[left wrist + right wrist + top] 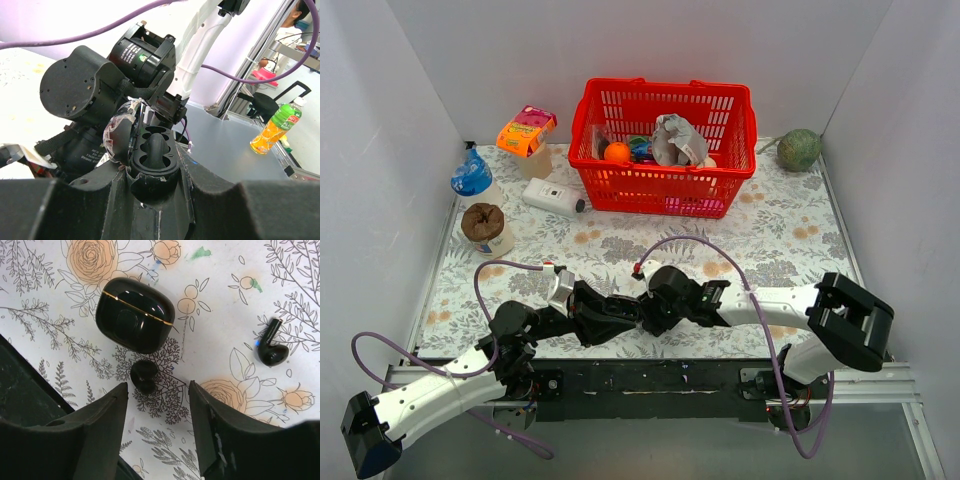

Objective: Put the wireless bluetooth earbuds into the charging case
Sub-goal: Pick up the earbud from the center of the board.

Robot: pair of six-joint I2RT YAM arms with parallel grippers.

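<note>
My left gripper (152, 175) is shut on the charging case (154, 150), a small black oval body with its lid (117, 137) swung open to the left and its sockets showing. In the top view both grippers seem to meet over the cloth, the left (615, 315) high and the right (648, 305) low. My right gripper (158, 386) is open above the floral cloth with nothing between its fingers. One black earbud (144, 376) lies just beyond the tips, nearer the left finger. A second earbud (271, 347), with a stem, lies far right. A closed glossy black pod (135, 315) with a gold seam rests behind the first earbud.
A red basket (665, 190) full of items stands at the back centre. A white box with a black cap (552, 197), a blue-capped bottle (472, 180), a brown-lidded cup (485, 228) and an orange packet (525, 130) sit at back left. A green ball (799, 150) is at back right.
</note>
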